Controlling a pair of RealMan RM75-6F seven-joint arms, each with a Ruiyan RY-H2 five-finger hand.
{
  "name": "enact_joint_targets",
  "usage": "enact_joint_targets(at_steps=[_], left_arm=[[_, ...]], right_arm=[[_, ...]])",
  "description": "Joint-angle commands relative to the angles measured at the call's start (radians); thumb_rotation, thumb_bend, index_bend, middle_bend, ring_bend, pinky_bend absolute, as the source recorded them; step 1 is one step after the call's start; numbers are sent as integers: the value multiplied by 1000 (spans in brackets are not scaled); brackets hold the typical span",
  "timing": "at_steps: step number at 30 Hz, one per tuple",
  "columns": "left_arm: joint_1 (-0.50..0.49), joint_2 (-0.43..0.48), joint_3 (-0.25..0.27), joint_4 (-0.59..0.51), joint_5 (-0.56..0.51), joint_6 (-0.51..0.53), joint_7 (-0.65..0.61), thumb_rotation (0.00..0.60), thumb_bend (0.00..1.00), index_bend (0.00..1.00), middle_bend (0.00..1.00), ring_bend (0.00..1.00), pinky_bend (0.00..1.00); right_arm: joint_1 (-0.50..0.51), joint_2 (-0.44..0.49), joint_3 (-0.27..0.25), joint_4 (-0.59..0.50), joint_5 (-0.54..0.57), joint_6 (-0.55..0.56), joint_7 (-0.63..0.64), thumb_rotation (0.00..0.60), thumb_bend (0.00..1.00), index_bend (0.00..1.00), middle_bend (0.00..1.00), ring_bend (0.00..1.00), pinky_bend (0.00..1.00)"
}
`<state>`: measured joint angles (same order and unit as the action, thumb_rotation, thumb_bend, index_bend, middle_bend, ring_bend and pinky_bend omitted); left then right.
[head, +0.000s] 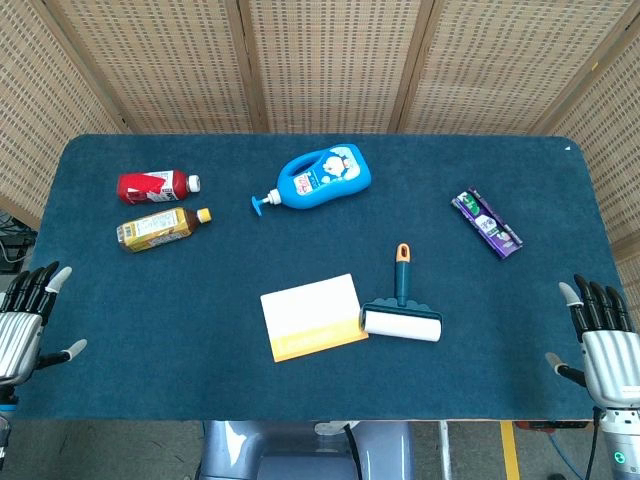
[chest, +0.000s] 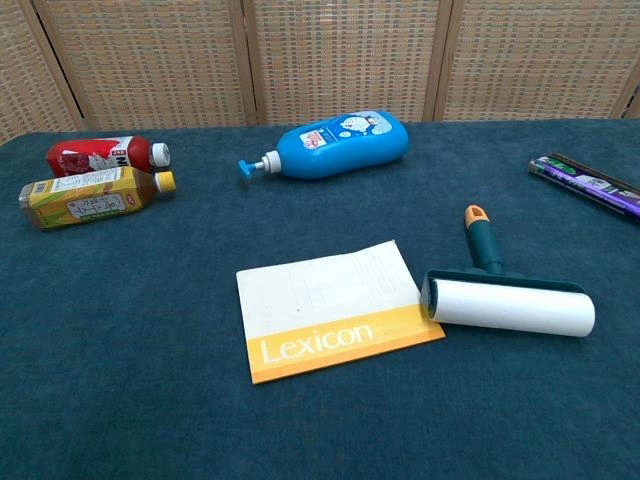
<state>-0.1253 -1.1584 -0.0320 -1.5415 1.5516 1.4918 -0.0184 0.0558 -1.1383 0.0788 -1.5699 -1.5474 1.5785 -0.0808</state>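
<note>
My left hand hovers at the table's front left corner with fingers spread, holding nothing. My right hand hangs at the front right corner, fingers also apart and empty. Neither hand shows in the chest view. Near the front middle lies a white and yellow Lexicon booklet. A lint roller with a green handle lies beside it, its white roll touching the booklet's right edge. Both hands are well apart from every object.
A blue pump bottle lies on its side at the back middle. A red bottle and a yellow bottle lie at the back left. A purple packet lies right. Wicker screens stand behind the blue table.
</note>
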Motion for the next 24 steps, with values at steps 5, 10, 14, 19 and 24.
enact_joint_targets(at_steps=[5,10,14,19,24], left_arm=[[-5,1,4,-5,9,-5,-6,600,0,0,0,0,0],[-60,-5,-8,-50,70,-31,-23,600,0,0,266,224,124],[-169,2,-16,-155,100,-182,-3,600,294,0,837,825,839],[-321,4,-48,-309,-17,-465,79,600,936,0,980,984,1000],[-464,-27,-104,-371,-234,-686,190,600,1000,0,988,991,1000]], right_arm=[[-1,6,-3,-8,7,-12,-4,600,0,0,0,0,0],[-1,12,4,-19,19,-15,-5,600,0,0,0,0,0],[7,12,15,-25,45,-34,-22,600,0,0,0,0,0],[15,6,30,-25,82,-54,-44,600,0,0,0,0,0],[18,0,40,-21,108,-62,-63,600,0,0,0,0,0]])
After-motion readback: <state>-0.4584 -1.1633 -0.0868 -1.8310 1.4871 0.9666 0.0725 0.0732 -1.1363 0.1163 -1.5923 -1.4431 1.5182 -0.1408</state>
